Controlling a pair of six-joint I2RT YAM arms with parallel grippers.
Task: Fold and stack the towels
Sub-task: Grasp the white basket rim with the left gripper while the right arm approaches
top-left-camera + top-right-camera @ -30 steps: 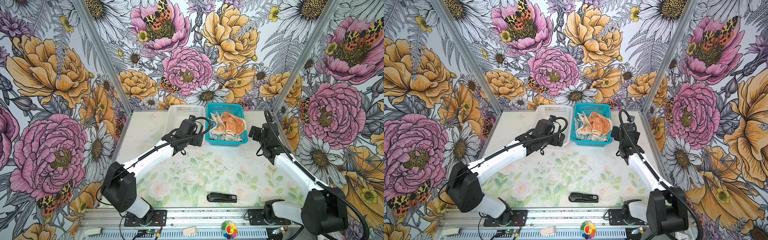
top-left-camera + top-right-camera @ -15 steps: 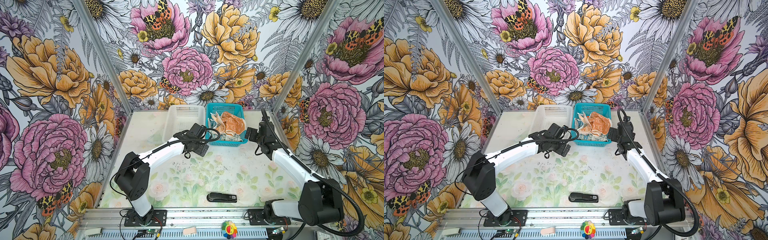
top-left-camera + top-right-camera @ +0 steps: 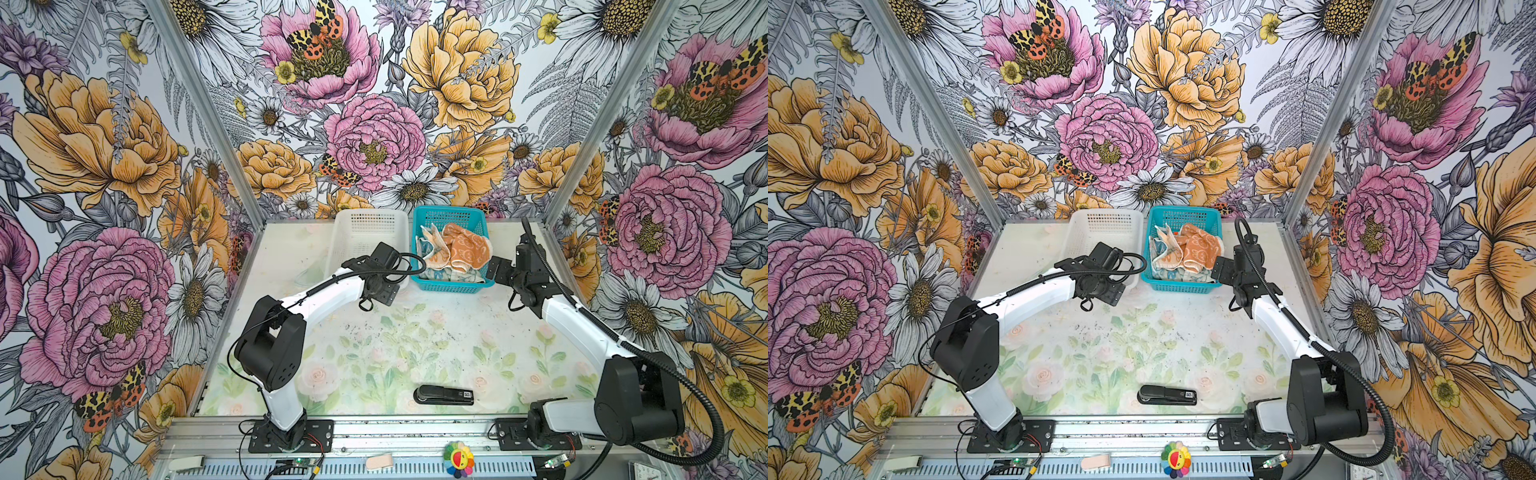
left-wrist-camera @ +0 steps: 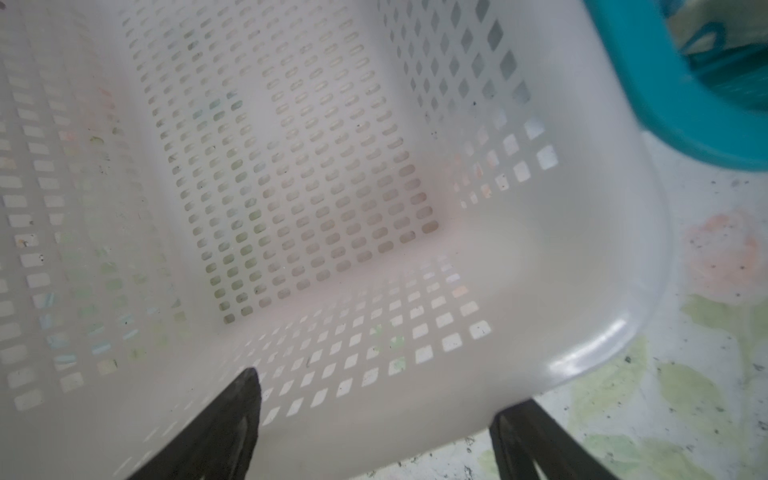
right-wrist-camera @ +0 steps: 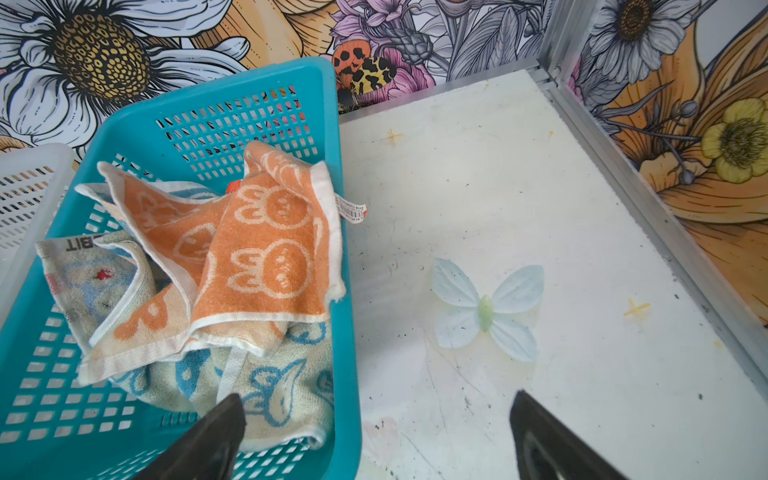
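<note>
Crumpled terry towels [image 5: 266, 249], orange bunny print over cream-and-blue ones, heaped unfolded in teal perforated plastic basket [image 5: 347, 353] at rear of floral-print tabletop [image 3: 374, 340]. Right gripper [image 5: 376, 397]: jaws wide apart, empty, straddling teal basket's side wall. Left gripper [image 4: 374, 399]: jaws apart, nothing held, straddling near wall of white perforated plastic basket [image 4: 582, 249], just beside teal one. Black stapler [image 3: 444, 395] near front edge.
</note>
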